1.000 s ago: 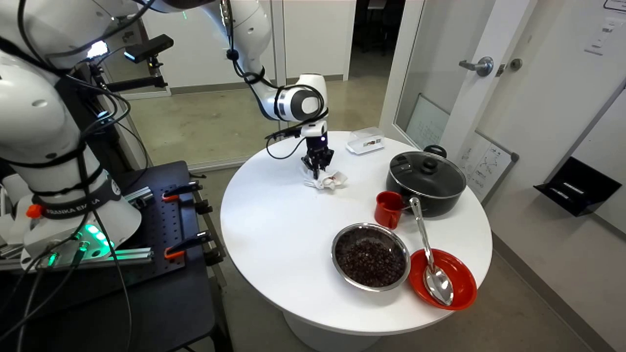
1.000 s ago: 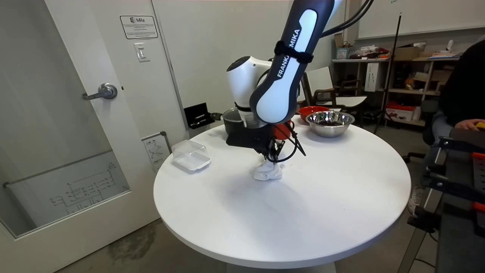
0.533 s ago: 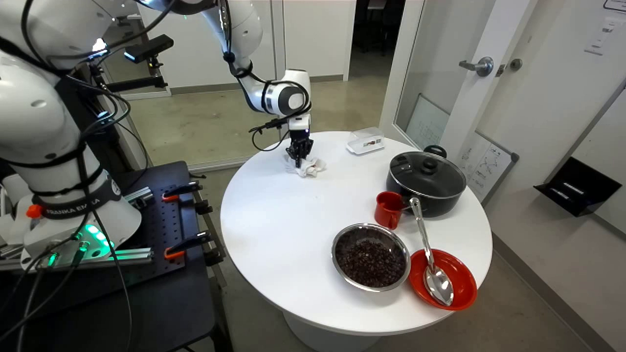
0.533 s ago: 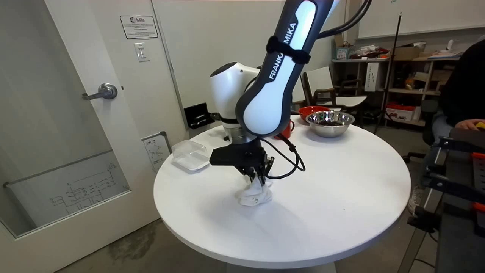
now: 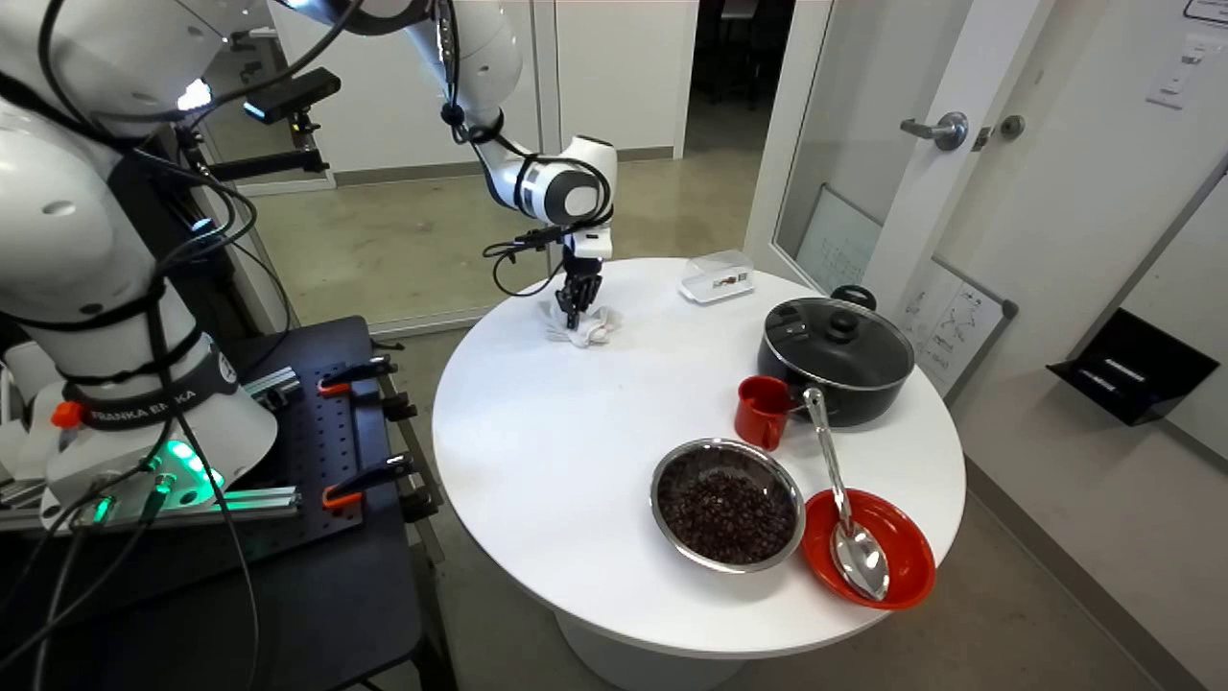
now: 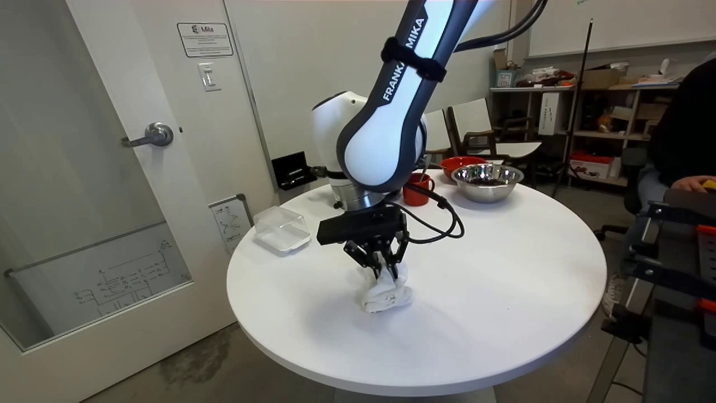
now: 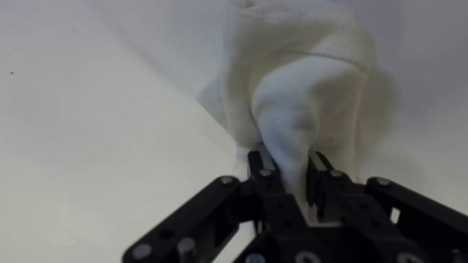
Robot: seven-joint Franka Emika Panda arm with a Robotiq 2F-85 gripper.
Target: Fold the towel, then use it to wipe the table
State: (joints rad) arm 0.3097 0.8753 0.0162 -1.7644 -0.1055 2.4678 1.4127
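The towel (image 5: 599,327) is a crumpled, bunched white cloth. It sits on the round white table (image 5: 547,451) near the edge at the back left in that exterior view. In an exterior view the towel (image 6: 386,296) shows below the fingertips and touches the table (image 6: 475,336). My gripper (image 6: 387,273) points down and is shut on the towel. In the wrist view the gripper (image 7: 289,160) pinches a thick fold between its pads, and the rest of the towel (image 7: 289,98) spreads out ahead of the fingertips. The stripe is not clearly visible.
A clear plastic box (image 5: 718,278) stands at the table's back. A lidded dark pot (image 5: 837,360), a red mug (image 5: 763,411), a steel bowl (image 5: 727,506) of dark contents and a red bowl (image 5: 907,547) with a spoon (image 5: 861,561) stand on the right side.
The gripper has dragged the towel across the table, away from the pot and mug, toward the table's edge. In the last half second it has shifted a little further. Other things are unmoved.
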